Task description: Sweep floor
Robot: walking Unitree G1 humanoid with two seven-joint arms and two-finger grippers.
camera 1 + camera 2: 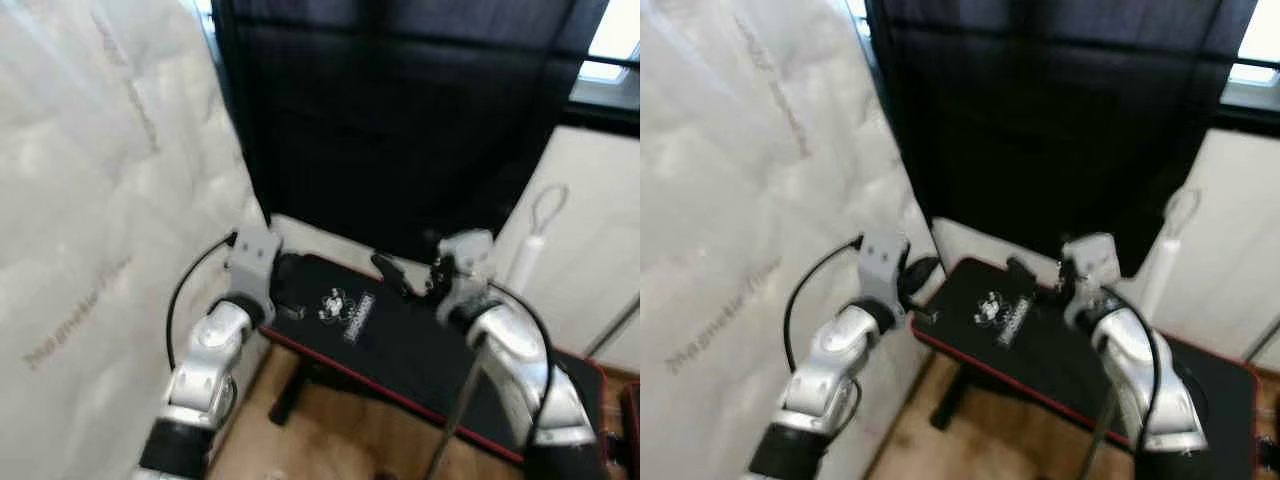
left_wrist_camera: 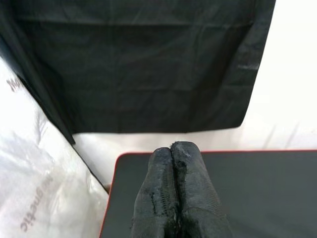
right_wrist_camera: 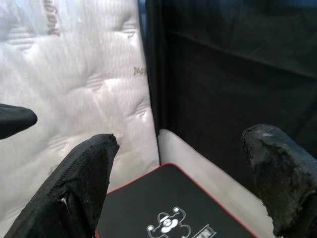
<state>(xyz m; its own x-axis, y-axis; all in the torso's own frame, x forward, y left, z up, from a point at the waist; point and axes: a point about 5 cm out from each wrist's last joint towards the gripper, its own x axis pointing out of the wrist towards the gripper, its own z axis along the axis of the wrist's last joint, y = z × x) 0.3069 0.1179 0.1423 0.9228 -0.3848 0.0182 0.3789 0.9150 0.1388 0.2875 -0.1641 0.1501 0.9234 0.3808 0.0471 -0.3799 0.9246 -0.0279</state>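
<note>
No broom is held. A white loop-topped handle (image 1: 533, 245), possibly the broom, leans at two o'clock. Left gripper (image 2: 173, 196) pressed closed, empty; right gripper (image 3: 185, 178) spread wide, empty, above the black red-edged padded bench (image 1: 400, 345). Turn rightward before reaching.

A black pad (image 1: 400, 340) with a red edge and a white logo (image 1: 348, 310) stands on a dark leg above the wood floor (image 1: 330, 435). A quilted white mattress (image 1: 100, 220) leans at the left, beside a black curtain (image 1: 400, 110). A white handle with a loop (image 1: 532, 240) stands against the white wall at the right.
</note>
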